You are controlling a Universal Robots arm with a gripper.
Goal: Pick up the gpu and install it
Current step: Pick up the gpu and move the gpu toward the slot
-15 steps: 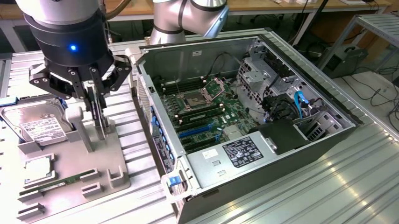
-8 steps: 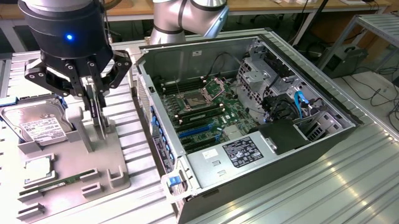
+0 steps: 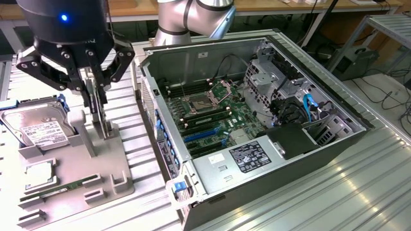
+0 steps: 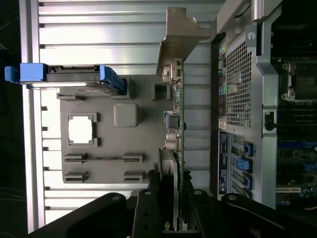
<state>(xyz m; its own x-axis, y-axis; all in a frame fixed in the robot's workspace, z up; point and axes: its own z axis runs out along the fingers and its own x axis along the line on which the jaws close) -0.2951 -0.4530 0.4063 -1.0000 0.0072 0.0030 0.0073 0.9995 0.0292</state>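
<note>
gripper (image 4: pixel 170 191): jaws narrow, clamped across the faces of the gpu (image 4: pixel 174 114)
gpu axis: edge-on, upright, over the grey holder (image 3: pixel 96 168)
computer case (image 3: pixel 168 62): just beside, toward the exterior view's right

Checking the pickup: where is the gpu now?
At the exterior view's left, the gpu stands on edge at the grey holder, clamped in the jaws of the gripper, beside the hard drive.

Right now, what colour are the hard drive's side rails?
Blue rails on the hard drive; clearest in the wrist view.
</note>
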